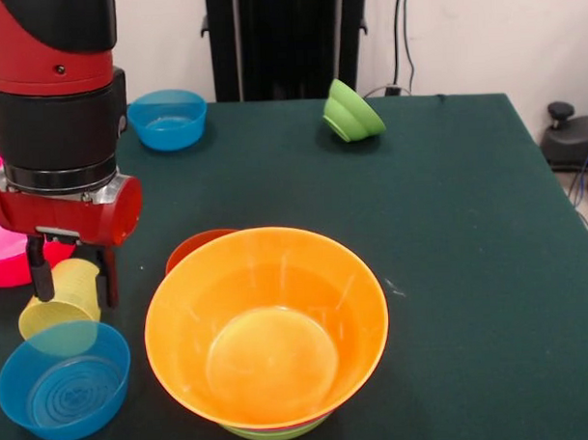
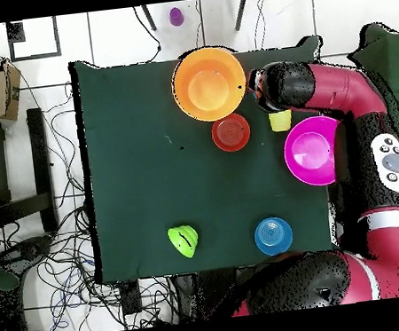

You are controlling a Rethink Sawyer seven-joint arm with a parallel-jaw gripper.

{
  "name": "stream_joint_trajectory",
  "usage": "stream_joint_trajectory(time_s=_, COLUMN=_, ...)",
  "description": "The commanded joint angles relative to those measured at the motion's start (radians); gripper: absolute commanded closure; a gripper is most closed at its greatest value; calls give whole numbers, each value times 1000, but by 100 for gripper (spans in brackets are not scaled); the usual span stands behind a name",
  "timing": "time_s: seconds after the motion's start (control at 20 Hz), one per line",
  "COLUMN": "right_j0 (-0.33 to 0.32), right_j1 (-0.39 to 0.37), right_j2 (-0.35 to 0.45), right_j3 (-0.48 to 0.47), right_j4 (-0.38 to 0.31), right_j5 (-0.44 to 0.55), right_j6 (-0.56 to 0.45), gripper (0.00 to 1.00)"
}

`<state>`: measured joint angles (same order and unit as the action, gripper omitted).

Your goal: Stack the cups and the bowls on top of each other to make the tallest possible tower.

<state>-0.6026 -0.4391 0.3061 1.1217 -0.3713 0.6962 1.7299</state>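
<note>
My gripper (image 1: 74, 297) hangs low at the table's left side, wide open near the yellow ribbed cup (image 1: 63, 307), not holding it. The cup is tilted, its mouth toward the camera, just behind a small blue bowl (image 1: 63, 384). The tower (image 1: 267, 327) at front centre is a wide orange bowl nested on a lime-green bowl (image 1: 277, 434), of which only a sliver shows. A red-orange bowl (image 1: 200, 246) stands behind it. In the overhead view the cup (image 2: 280, 120) lies beside the arm's head (image 2: 283, 87), which hides the gripper.
A big pink bowl (image 1: 3, 251) sits at the left edge behind the gripper. A second blue bowl (image 1: 167, 118) and a tipped lime-green bowl (image 1: 353, 110) stand at the far side. Overhead, the pink bowl (image 2: 313, 151) lies close to the arm.
</note>
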Motion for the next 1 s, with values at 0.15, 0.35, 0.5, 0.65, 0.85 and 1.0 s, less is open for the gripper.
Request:
stream_joint_trajectory(time_s=0.15, right_j0=16, right_j1=-15, right_j2=-22, right_j3=101, right_j4=-21, right_j5=-42, right_j6=46, gripper=0)
stream_joint_trajectory(time_s=0.35, right_j0=25, right_j1=-18, right_j2=-38, right_j3=98, right_j4=-34, right_j5=-53, right_j6=50, gripper=0)
stream_joint_trajectory(time_s=0.5, right_j0=33, right_j1=-12, right_j2=-48, right_j3=95, right_j4=-42, right_j5=-71, right_j6=59, gripper=0)
stream_joint_trajectory(time_s=0.65, right_j0=28, right_j1=26, right_j2=-43, right_j3=95, right_j4=-40, right_j5=-90, right_j6=50, gripper=0)
stream_joint_trajectory(time_s=0.85, right_j0=12, right_j1=86, right_j2=-27, right_j3=80, right_j4=-25, right_j5=-76, right_j6=17, gripper=0)
stream_joint_trajectory(time_s=1.0, right_j0=36, right_j1=110, right_j2=-55, right_j3=52, right_j4=-32, right_j5=-36, right_j6=25, gripper=0)
